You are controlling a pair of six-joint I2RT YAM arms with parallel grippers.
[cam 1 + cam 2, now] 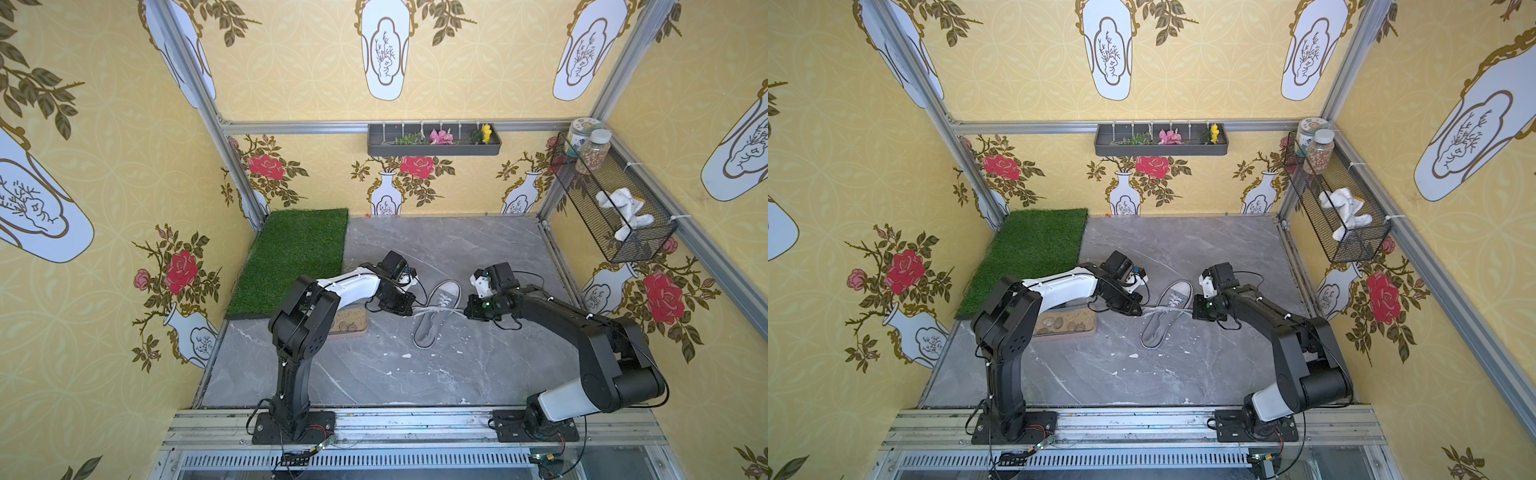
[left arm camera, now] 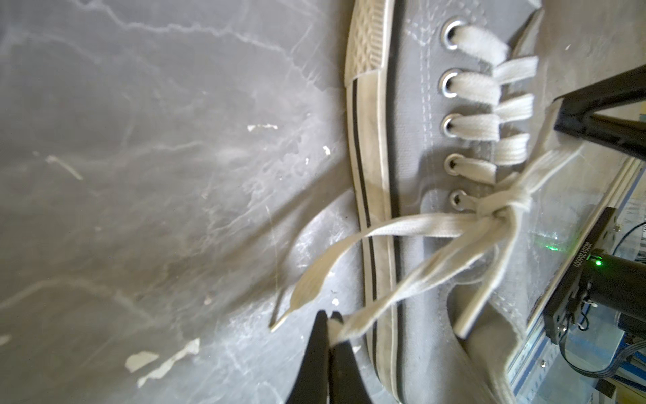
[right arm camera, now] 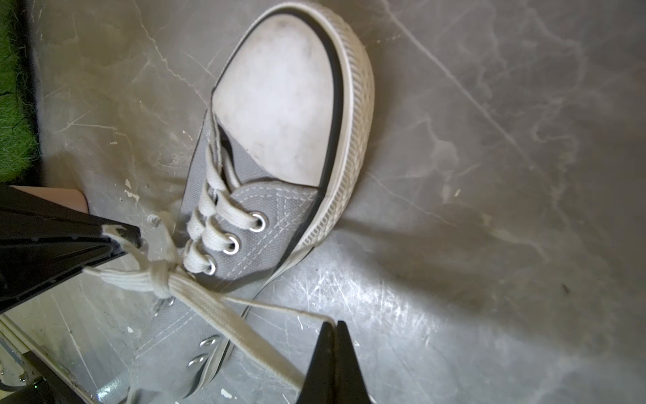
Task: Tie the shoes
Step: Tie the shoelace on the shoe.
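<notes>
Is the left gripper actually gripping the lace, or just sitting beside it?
Touching. The left wrist view shows the left gripper shut, its fingers pinching a strand of the lace that runs straight into them.

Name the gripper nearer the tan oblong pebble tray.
Left. The left gripper is between tray and grey canvas sneaker; the right gripper is beyond the sneaker.
</notes>
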